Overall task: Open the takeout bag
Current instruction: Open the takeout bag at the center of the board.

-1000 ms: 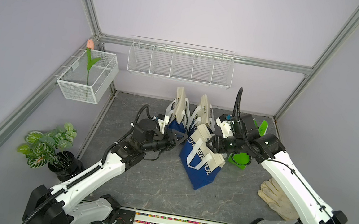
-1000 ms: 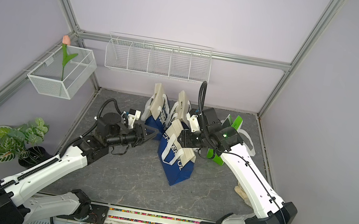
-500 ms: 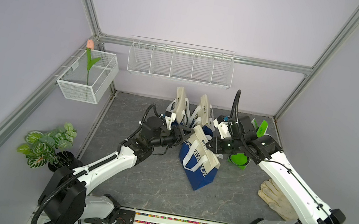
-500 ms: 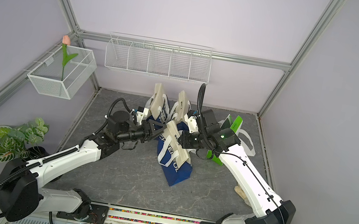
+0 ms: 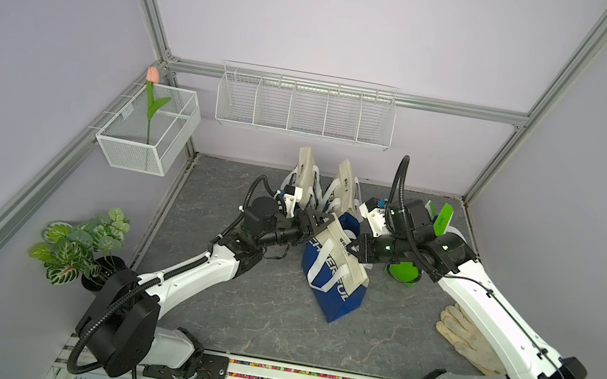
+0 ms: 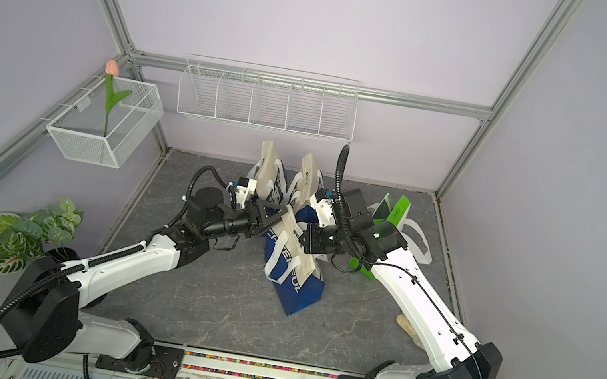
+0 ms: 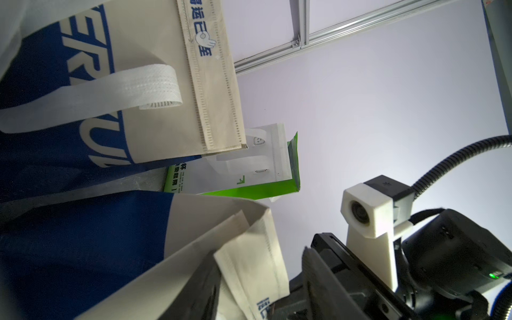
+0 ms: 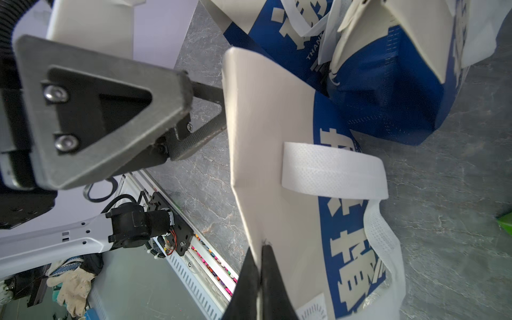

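The right claw (image 8: 261, 250) was pinched shut on the cream top edge of the bag (image 5: 335, 289), centre frame on the counter (image 5: 229, 312). The left claw (image 5: 323, 225) stood apart around the opposite edge, not yet gripping. The mouth seemed barely parted; pulling it wide was left to do.

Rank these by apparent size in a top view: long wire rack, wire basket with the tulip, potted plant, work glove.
1. long wire rack
2. wire basket and potted plant, too alike to rank
3. work glove, partly hidden
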